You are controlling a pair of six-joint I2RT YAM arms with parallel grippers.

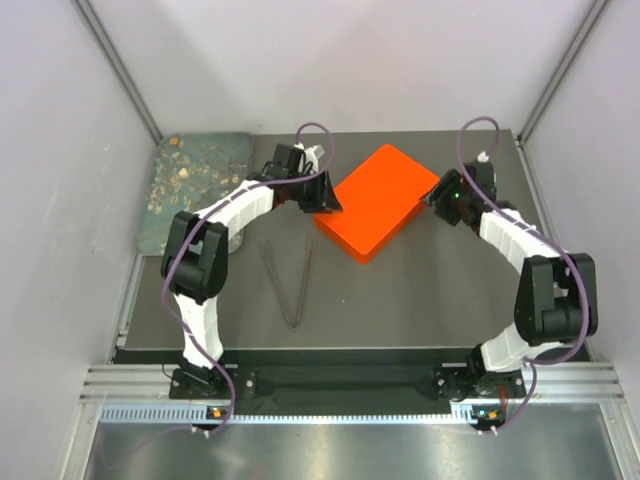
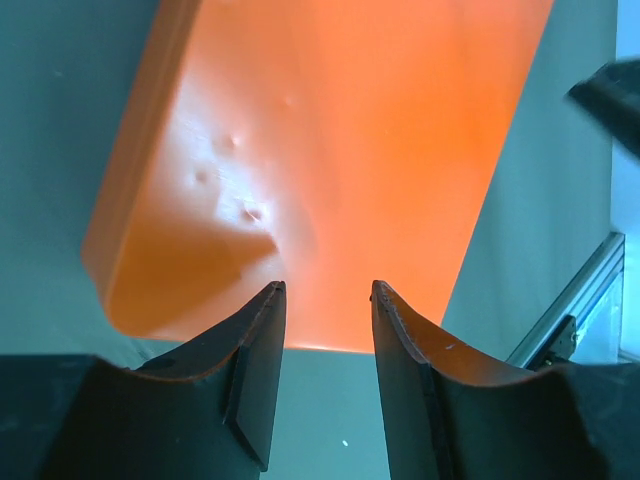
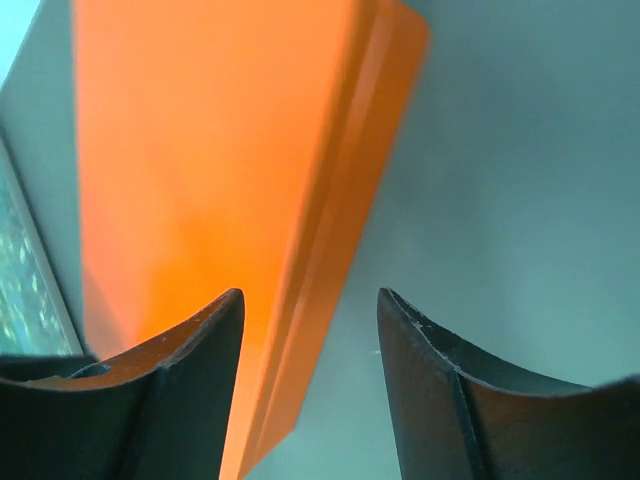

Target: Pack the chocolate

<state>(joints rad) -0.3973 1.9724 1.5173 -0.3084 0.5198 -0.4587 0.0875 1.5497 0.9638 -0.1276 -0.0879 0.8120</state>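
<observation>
Left tool [image 2: 328, 288] and right tool [image 3: 311, 295], both released, flank the orange box's [image 1: 377, 200] opposite edges on the dark bench [image 1: 400, 300], tongs [image 1: 290, 285] nearby, pale walls [image 1: 330, 60] enclosing three sides.

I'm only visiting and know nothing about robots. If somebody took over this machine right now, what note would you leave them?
Left gripper: open, empty, by the left corner of the box.
Right gripper: open, empty, by the box's right side.
Box: orange, mid-table, lid looks shut; its contents are hidden.
Chocolate: no loose bits seen on the tray, far left.
Tongs: flat on the table, in neither gripper.
Done: cannot tell if anything is packed.
Left: probably pack the chocolate.
</observation>
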